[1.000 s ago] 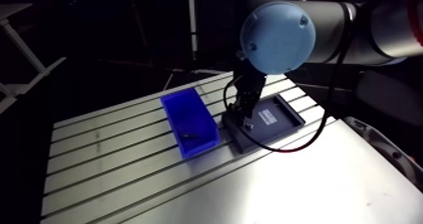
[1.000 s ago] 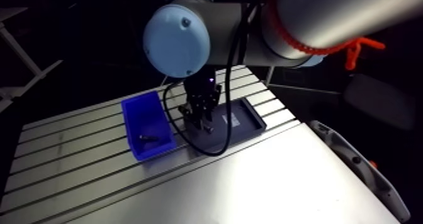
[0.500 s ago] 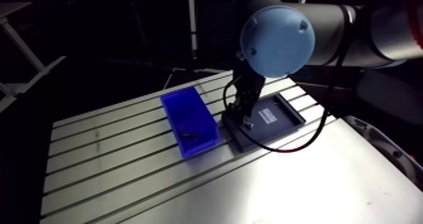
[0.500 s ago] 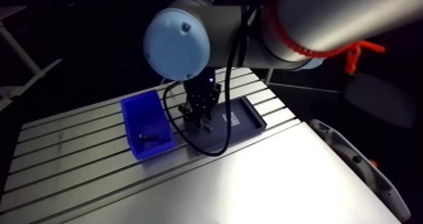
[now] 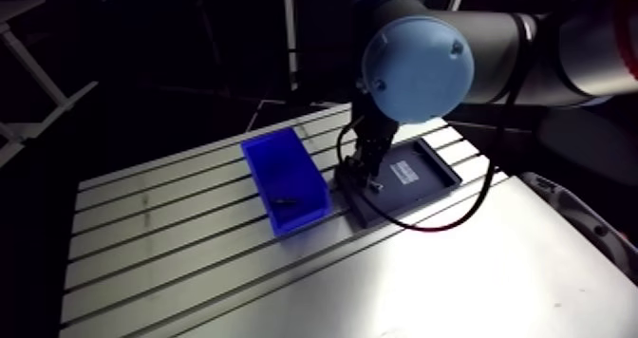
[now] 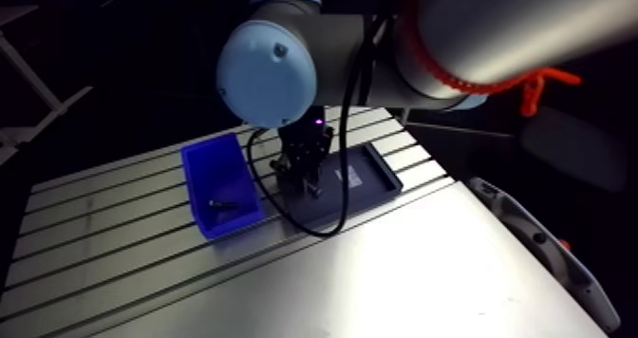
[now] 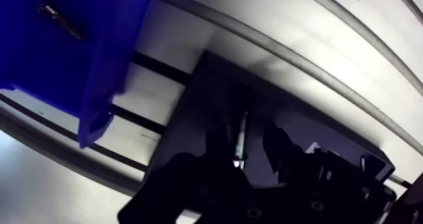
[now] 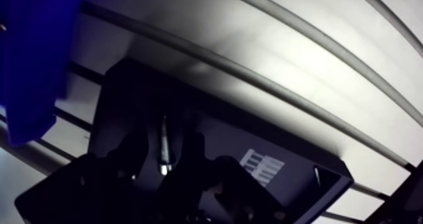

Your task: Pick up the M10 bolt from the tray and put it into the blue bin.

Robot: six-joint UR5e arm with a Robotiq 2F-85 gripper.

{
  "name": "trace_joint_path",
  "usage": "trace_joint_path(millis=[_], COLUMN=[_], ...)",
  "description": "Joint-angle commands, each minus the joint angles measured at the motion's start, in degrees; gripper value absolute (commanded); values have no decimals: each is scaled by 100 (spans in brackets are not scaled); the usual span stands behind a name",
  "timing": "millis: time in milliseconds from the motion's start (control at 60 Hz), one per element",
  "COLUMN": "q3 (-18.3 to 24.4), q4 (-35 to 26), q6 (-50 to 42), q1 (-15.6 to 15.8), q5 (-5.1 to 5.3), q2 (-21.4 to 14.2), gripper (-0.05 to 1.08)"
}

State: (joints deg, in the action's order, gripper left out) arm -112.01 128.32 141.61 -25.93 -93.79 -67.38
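The two-fingered black gripper (image 7: pixel 242 146) is down inside the shallow dark rectangular plastic tray (image 8: pixel 252 127), its jaws apart and straddling the slim metallic M10 bolt (image 7: pixel 240 132). The bolt lies lengthwise between the fingers (image 7: pixel 217 148), apparently resting on the tray floor near the end closest to the bin, though the wrist view is too dark there to tell whether either pad touches it. A white printed label (image 8: pixel 260 167) sits further along the tray floor. Just beside the tray stands the open blue plastic bin (image 7: pixel 113 56), holding a small dark fastener (image 7: pixel 60 22). Both containers rest on the slotted aluminium table (image 5: pixel 161 237).
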Motion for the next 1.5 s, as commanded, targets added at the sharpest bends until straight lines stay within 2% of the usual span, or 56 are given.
trace_joint_path(millis=[17, 683, 1367, 1500], q3=[-1, 34, 16, 25], q4=[5, 5, 5, 5], q6=[-5, -4, 13, 21], q1=[0, 0, 0, 0], q5=[-4, -4, -12, -12], q2=[19, 46, 46, 38], gripper=[57, 74, 78, 83])
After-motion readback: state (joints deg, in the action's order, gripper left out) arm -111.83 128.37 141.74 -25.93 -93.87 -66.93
